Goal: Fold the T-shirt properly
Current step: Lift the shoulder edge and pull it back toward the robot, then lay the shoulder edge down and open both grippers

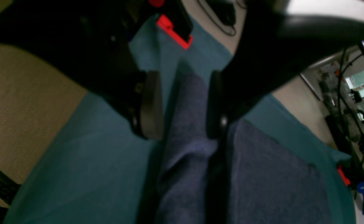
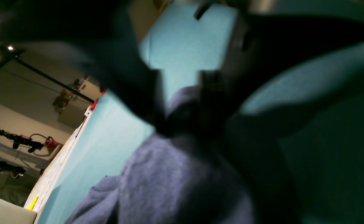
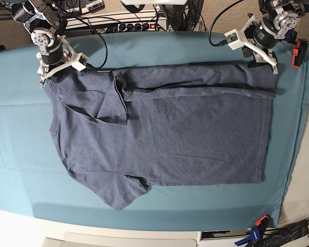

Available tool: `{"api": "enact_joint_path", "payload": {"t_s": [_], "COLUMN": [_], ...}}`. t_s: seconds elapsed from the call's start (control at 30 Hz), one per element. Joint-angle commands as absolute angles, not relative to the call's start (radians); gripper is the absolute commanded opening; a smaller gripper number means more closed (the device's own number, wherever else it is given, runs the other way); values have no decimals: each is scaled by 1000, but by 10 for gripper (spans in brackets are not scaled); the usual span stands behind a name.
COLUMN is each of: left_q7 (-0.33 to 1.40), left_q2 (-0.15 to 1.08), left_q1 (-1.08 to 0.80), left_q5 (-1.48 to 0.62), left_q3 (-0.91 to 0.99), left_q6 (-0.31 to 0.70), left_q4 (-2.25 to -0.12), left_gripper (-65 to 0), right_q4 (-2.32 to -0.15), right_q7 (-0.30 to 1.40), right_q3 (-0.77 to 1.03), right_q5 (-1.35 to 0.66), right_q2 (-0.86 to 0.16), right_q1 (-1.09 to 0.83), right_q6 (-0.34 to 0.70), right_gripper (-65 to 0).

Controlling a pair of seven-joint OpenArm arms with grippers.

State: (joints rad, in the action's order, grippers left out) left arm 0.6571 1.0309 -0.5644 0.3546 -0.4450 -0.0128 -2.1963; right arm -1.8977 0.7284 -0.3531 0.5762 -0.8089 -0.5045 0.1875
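Slate-blue T-shirt between the gaping left claw's fingers.

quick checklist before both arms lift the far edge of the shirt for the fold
1. Left jaws straddle the shirt edge: ok, fabric lies between them in the left wrist view.
2. Left jaws closed on the fabric: not ok, they stand open.
3. Right jaws gripping the shirt: cannot tell, fabric bunches between them but the right wrist view is blurred.
4. Arms at opposite ends of the far edge: ok in the base view.
5. Shirt flat: not ok, the far sleeve is folded onto the body and a crease runs along the far edge.
6. Shirt fully on the cloth: ok.
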Motion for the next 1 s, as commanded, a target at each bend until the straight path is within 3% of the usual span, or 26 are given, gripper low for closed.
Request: {"api": "enact_joint_path", "payload": {"t_s": [0.0,0.43,0.97], "left_q7": [653,503,525], "left_q2": [1047,1042,1042], "left_q1": [-562,-457,-492], "left_q5": [371,468,389], "left_q3": [-440,-442,-443], "left_q6": [-25,-23,52], "left_q4": [-2204,-1901,-1887], "left_gripper": [-398,-398,-398], "right_q4": [-1909,-1909,-1909], "right_q7": [730,720,737], "right_q3": [-346,-346,-346], "right_q5": [591,591,591], "right_q2": [-825,-825,-825], "right_q1": [-501,-501,-501], "right_q6": [176,176,176], "right_gripper": [-643,-650,-650]}}
